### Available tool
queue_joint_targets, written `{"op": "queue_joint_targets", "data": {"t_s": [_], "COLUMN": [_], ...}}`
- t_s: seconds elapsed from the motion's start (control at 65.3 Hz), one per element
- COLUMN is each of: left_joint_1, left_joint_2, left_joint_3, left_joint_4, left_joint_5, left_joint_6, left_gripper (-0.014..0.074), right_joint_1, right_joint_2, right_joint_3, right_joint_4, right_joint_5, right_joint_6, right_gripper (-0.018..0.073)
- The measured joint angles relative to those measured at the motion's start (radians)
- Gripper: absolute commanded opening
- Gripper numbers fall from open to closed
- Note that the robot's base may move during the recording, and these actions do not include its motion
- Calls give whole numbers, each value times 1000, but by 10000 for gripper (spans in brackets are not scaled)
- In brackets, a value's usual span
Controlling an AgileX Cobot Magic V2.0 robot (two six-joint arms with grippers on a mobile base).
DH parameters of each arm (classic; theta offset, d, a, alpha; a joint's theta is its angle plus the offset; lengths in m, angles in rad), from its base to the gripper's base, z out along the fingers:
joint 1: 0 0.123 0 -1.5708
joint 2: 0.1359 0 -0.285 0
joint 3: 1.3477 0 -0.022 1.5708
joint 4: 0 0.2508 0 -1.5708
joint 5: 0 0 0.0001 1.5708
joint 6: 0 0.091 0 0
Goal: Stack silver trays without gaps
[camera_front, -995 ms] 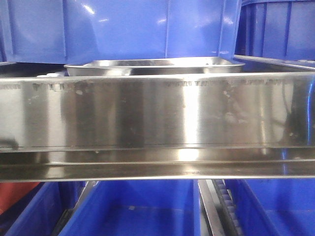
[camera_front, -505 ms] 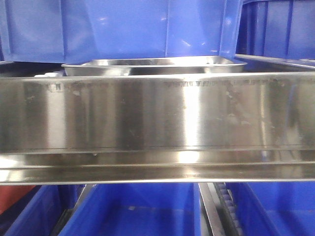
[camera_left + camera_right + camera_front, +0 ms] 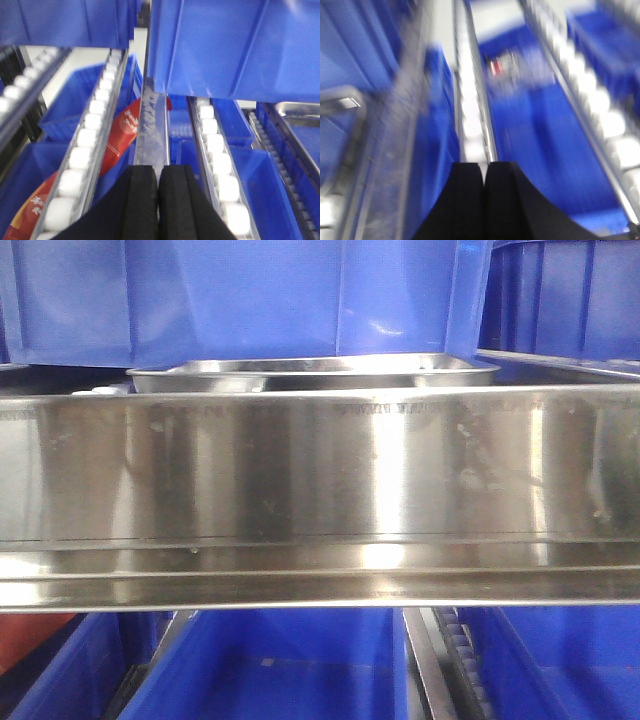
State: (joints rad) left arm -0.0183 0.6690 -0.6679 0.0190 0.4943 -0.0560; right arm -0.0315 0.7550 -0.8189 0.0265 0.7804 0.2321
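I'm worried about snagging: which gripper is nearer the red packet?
Left. The left gripper hangs just right of the red packet, which lies under the roller rail. The right gripper has only a distant red blur in its view.

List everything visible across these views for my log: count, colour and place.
silver tray: one seen, shiny steel, just behind the rail's top edge in the front view.
shelf rail: one, brushed steel, across the whole front view.
blue bins: several, blue, above and below the rail; exact count unclear.
roller tracks: at least three, white rollers in steel channels, running between the bins in the left wrist view.
packet: one, red-orange with white print, below the left-hand track.
left claw: one, black pads shut, nothing held.
right claw: one, black pads shut, nothing held; view blurred.
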Motion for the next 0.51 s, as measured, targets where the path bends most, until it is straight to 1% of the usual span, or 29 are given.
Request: {"op": "queue_joint_targets", "data": {"t_s": [0.092, 0.184, 0.352, 0.413, 0.505], "left_joint_1": [0, 0, 0, 0, -2], "left_joint_2": [51, 90, 157, 197, 262], "left_joint_3": [-2, -2, -2, -19, -73], "left_joint_4": [0, 0, -27, -38, -59], "left_joint_5": [-64, -136, -232, -238, -189], "left_joint_6": [0, 0, 0, 0, 0], "left_gripper": [-8, -8, -8, -9, -9], "right_joint_1": [0, 0, 0, 8, 55], "right_joint_2": [81, 146, 234, 268, 327], "right_joint_3": [-7, -8, -10, -21, -68], "right_joint_4": [0, 2, 8, 10, 10], "right_joint_5": [-14, -70, -141, -135, -100], "right_joint_6": [0, 0, 2, -21, -56], "right_gripper": [-79, -79, -79, -76, -76]}}
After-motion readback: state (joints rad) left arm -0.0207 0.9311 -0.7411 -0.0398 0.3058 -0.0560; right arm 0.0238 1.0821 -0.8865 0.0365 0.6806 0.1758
